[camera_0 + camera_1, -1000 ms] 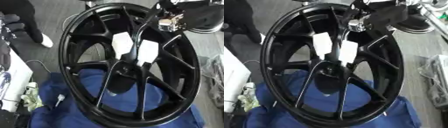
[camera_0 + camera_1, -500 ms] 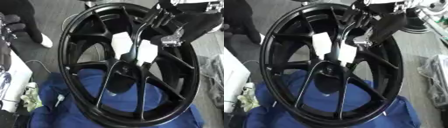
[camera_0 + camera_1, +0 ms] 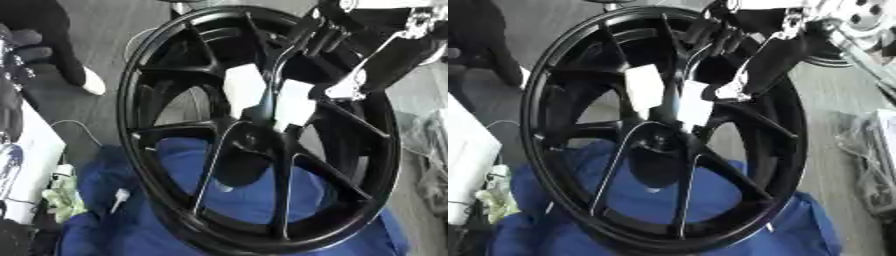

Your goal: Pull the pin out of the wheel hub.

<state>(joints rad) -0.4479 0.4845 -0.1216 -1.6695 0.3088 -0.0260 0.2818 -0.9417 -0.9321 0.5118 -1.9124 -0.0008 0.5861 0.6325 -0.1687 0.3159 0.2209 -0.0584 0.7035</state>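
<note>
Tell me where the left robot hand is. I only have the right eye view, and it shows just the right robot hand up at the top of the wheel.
Observer: In the left eye view the left robot hand shows as a dark shape at the upper left edge, well apart from the wheel.
Operator: Is anything lying beside the rim on that side?
Observer: Yes. A small white plug on a thin cable lies on the blue cloth, just left of the rim.
</note>
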